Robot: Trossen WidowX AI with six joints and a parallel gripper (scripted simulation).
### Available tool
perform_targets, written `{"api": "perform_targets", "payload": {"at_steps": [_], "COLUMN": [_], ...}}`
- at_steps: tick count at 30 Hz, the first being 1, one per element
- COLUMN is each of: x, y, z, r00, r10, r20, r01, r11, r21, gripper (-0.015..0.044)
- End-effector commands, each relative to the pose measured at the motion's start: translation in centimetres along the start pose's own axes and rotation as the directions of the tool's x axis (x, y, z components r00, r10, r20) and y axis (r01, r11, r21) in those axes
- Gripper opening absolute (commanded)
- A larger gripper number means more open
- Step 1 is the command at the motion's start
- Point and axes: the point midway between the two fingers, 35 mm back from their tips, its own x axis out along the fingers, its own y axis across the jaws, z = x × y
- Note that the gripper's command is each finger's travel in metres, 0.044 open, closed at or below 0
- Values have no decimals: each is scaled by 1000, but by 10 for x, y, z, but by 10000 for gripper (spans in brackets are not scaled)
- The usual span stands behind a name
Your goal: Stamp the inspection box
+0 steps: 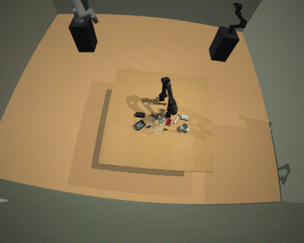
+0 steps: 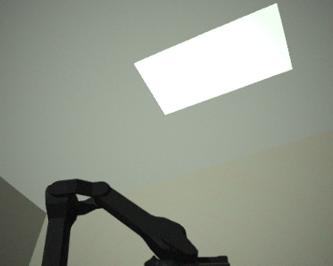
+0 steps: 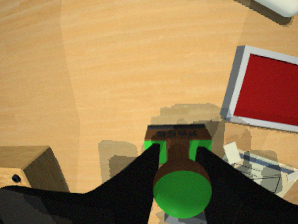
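Observation:
My gripper (image 3: 177, 151) (image 1: 168, 114) is shut on a brown stamp with a green round knob (image 3: 182, 194). Its dark-edged block with raised letters faces up the wrist view; the lettering is too blurred to read surely. The stamp seems to be held above the bench; its underside is hidden. The red ink pad (image 3: 272, 90) (image 1: 168, 121) in its pale frame lies to the right of the stamp in the wrist view, apart from it. The card (image 3: 286, 186) (image 1: 159, 121) shows partly at the lower right, under shadows; its inspection box cannot be made out.
A wooden block (image 3: 30, 162) with a dark hole stands at the wrist view's left. A white object (image 3: 280, 6) shows top right. The top view shows a black box (image 1: 139, 114), a dark tray (image 1: 139, 124), a grey mug (image 1: 184, 128), a white box (image 1: 185, 118) and a white stick (image 1: 176, 119).

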Motion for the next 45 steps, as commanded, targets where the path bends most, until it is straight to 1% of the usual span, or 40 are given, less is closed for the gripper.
{"api": "perform_targets", "payload": {"at_steps": [1, 19, 28, 29, 31, 33, 34, 40, 42, 45], "x": [6, 33, 31, 31, 31, 22, 10, -77, -87, -87], "y": [1, 3, 3, 3, 3, 1, -1, 1, 3, 3], "z": [0, -1, -1, -1, -1, 0, 1, 0, -1, -1], "r00": [1000, 1000, 1000, 1000, 1000, 1000, 1000, 1000, 1000, 1000], "r10": [3, 3, 2, 2, 2, 1, 1, 3, 3, 3], "r20": [4, 3, -1, -1, -1, 0, 0, 3, 4, 4], "r01": [-3, -3, -2, -2, -2, -1, -1, -3, -3, -3], "r11": [1000, 1000, 1000, 1000, 1000, 1000, 1000, 1000, 1000, 1000], "r21": [3, 3, 2, 2, 2, 2, 2, 3, 3, 3], "gripper": [0, 0, 236, 251, 251, 251, 251, 251, 251, 251]}}
